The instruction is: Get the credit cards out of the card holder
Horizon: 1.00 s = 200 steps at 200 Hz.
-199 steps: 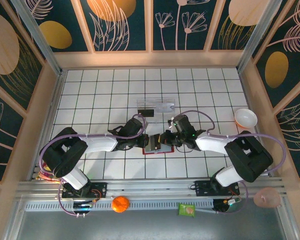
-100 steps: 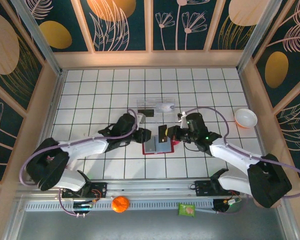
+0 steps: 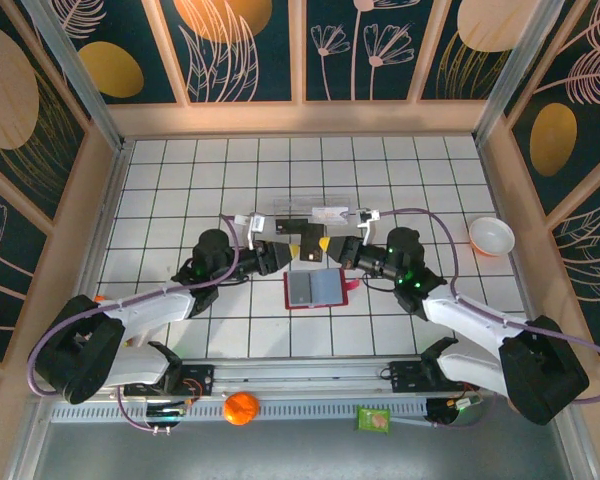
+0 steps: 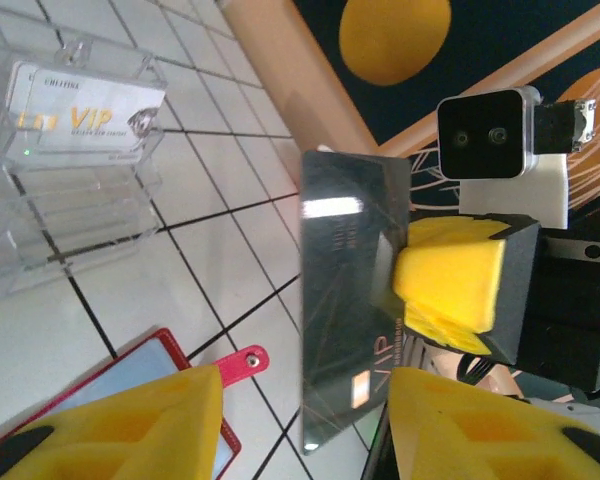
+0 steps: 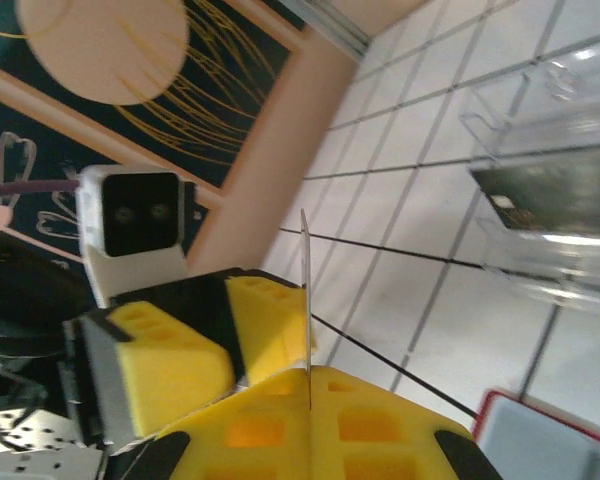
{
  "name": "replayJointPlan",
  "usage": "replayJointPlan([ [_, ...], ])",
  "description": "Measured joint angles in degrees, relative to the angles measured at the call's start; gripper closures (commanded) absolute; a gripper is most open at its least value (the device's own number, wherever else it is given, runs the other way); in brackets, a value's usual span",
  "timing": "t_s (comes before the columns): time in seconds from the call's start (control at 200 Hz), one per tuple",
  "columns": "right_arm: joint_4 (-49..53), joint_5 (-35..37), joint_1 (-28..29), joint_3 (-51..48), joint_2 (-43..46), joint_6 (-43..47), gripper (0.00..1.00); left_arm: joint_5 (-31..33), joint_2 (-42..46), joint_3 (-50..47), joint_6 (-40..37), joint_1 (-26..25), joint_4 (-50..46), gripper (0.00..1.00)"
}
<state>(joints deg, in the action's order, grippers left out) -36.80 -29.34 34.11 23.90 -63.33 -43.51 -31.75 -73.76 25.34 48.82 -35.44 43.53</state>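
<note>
Fig.: dark credit card (image 4: 345, 300) held roughly level in the air betw. my two arms, above and apart from the open red card holder (image 3: 315, 290), which lies flat on the desk (image 3: 180, 200). My right claw (image 3: 325, 246) pinches the card at one edge, pads on its flat faces. My left claw (image 3: 283, 252) is spread, one pad just beside the card. Judged: v. light, stiff, thin, glossy, so prob. slippery; grip the faces, not the rim. Pale card (image 4: 80, 115) sits in clear tray (image 4: 40, 230).
</note>
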Motion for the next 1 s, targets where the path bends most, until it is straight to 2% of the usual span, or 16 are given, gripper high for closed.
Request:
replayJointPlan([
  [0.155,-5.95,-0.72,1.2,-0.07,-1.07,-2.05,1.0,-1.44,0.02,-0.83,2.69,0.31,5.01,0.6],
  [0.345,-10.62,-0.72,2.51,-0.07,-3.15,-3.39,1.0,-2.95,0.0,-0.83,4.59,0.31,8.66,0.75],
  [0.515,-12.39,-0.39,2.89,-0.07,-4.35,-3.85,1.0,-3.43,0.02,-0.83,5.55,0.33,10.27,0.8],
  [0.666,-14.38,-0.22,3.02,-0.07,-5.29,-4.55,1.0,-3.41,0.44,-0.94,6.12,0.66,10.27,0.89],
  [0.781,-14.84,0.37,2.99,-0.07,-6.32,-4.96,1.0,-3.41,0.72,-0.98,5.95,0.74,10.21,1.0],
  [0.861,-14.53,0.37,2.97,-0.07,-6.58,-4.98,0.87,-3.37,1.25,-0.59,4.79,0.85,7.82,1.0],
  [1.001,-8.41,1.4,2.38,-0.11,-4.17,-2.91,0.85,-3.78,1.79,4.24,-1.86,0.7,-3.45,1.0],
])
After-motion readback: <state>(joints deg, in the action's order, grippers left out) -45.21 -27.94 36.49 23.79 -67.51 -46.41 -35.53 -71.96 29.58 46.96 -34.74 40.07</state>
